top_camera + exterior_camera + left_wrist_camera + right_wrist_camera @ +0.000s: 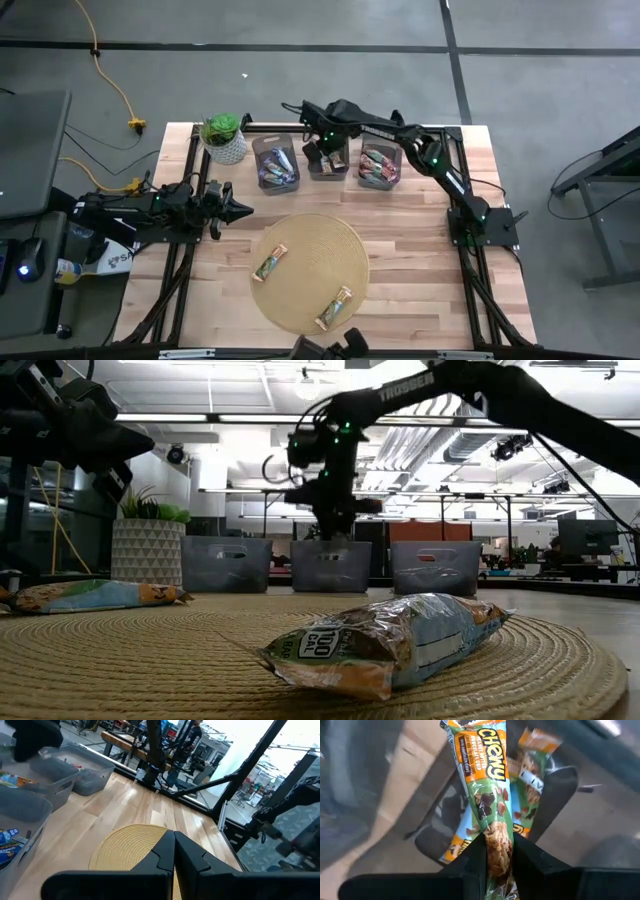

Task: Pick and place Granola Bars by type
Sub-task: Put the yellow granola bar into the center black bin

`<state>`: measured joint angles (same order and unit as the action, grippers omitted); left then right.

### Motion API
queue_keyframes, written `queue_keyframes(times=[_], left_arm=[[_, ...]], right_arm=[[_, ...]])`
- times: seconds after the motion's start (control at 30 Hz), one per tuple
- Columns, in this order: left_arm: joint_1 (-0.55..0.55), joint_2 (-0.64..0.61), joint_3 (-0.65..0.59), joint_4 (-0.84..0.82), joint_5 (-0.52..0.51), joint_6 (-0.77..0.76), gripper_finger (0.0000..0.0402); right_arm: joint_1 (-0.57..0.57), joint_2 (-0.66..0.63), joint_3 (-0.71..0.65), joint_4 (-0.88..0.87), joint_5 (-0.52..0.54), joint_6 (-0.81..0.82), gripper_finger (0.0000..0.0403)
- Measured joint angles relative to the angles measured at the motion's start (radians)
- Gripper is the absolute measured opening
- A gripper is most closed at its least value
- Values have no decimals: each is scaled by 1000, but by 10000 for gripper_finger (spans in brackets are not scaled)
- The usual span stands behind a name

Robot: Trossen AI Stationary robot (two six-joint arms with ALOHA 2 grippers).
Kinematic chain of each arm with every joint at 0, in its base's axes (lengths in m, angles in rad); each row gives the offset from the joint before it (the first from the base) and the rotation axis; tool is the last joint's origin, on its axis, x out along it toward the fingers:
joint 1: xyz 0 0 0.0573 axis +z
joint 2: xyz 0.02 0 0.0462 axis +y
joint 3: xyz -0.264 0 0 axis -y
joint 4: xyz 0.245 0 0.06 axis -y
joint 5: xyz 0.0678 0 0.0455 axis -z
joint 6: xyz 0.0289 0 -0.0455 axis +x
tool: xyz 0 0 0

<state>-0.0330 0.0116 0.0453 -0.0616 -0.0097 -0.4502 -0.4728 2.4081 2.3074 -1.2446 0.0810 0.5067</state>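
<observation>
My right gripper [322, 150] hangs over the middle clear bin [328, 172] at the table's far side, shut on a green-and-orange granola bar [485, 770]. More bars of that look [532, 790] lie in the bin below. Blue-wrapped bars fill the left bin [275, 166] and red-toned ones the right bin [380, 166]. Two further bars [270, 262] [333, 308] lie flat on the round straw mat [310, 240]. At the table's left side my left gripper [240, 210] sits shut and level, holding nothing. My right gripper pinches one end of the bar's wrapper [496, 827] between its two fingers [530, 855]. The fingers come from above, pointing steeply down. The bar hangs lengthwise below them, clear of the bin's floor and above the bars lying there.
A potted plant in a white pot [225, 140] stands at the far left, beside the left bin. Bare wood lies between the bins and the mat and to the mat's right [430, 250]. In the low view a bar [395, 645] lies close on the mat.
</observation>
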Motion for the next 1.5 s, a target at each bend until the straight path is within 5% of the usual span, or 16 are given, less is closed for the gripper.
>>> queue_keyframes(times=[0.37,0.63,1.2,1.5], left_arm=[[0,0,0,0,0,0,1],[0,0,0,0,1,0,1],[0,0,0,0,0,0,1],[0,0,0,0,0,0,1]], right_arm=[[-5,30,0,-49,-39,-80,64],[-6,26,0,-71,-60,-193,137],[-7,-172,3,-76,-420,-773,165],[-11,-265,3,-122,-500,-966,165]])
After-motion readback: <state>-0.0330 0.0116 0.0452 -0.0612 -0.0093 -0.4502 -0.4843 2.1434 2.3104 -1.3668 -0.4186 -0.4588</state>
